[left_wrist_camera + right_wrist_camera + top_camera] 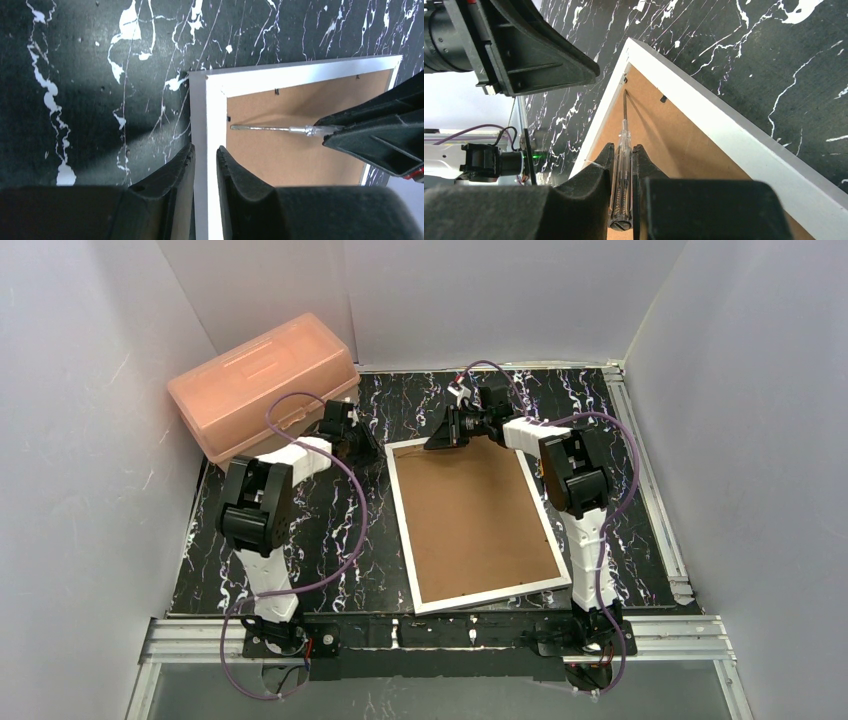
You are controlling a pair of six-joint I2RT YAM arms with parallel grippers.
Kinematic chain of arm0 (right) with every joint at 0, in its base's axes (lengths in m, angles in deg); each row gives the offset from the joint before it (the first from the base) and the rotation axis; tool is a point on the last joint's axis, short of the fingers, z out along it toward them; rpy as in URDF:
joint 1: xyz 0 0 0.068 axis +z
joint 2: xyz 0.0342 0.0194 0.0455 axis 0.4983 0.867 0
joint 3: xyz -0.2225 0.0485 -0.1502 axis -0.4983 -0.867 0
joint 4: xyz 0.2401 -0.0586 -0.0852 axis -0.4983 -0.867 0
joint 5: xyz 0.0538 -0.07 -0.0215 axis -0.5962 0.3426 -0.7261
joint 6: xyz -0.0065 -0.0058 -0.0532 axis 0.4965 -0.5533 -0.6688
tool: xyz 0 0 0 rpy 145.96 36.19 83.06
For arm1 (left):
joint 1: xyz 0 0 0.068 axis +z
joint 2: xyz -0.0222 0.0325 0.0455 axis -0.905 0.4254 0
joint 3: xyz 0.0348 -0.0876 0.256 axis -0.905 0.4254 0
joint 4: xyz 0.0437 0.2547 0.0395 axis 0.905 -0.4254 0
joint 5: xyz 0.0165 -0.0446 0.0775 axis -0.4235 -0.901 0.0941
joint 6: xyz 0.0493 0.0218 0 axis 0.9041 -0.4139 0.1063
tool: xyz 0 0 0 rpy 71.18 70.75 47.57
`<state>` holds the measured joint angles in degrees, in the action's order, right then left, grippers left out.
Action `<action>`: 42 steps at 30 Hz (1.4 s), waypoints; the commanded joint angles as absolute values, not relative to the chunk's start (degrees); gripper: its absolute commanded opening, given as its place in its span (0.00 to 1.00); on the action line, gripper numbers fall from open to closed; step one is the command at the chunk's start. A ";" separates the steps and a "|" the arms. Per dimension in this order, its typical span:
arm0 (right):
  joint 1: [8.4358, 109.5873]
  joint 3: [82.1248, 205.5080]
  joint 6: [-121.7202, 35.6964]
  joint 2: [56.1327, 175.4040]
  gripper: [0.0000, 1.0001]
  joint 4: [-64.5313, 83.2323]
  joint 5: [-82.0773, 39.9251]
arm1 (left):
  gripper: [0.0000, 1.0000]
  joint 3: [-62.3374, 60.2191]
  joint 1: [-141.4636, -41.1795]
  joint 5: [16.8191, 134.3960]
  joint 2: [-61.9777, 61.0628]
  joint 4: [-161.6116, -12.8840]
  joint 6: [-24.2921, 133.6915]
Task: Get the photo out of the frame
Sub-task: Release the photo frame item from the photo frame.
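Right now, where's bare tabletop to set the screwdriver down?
Widest bare table: left of the frame, up to the left arm. A narrower strip lies between the right arm and side rail. Crowded: the frame's far-left corner, where left end effector, right end effector and pink box gather.

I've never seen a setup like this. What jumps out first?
A big picture frame lies brown back up in the middle of the black marbled table. The right gripper holds a clear-handled screwdriver, its tip at the frame's far-left corner, where the left gripper hovers. A pink box sits far left.
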<state>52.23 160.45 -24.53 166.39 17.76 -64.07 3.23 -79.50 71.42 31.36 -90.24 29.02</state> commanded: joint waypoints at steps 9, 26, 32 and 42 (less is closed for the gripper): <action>52.04 164.17 -25.39 169.13 0.01 16.71 -63.43 | 0.22 -1.37 -78.88 68.90 35.06 -89.62 29.79; 51.79 164.79 -25.56 170.24 0.01 16.27 -64.19 | 0.18 -2.92 -78.71 66.51 37.56 -89.62 29.19; 51.77 165.08 -24.71 170.94 0.01 16.84 -64.73 | 0.16 -3.74 -78.62 65.14 39.06 -89.62 28.77; 51.86 165.89 -23.74 172.37 0.01 17.26 -65.96 | 0.13 -5.07 -78.57 63.02 40.85 -89.62 28.27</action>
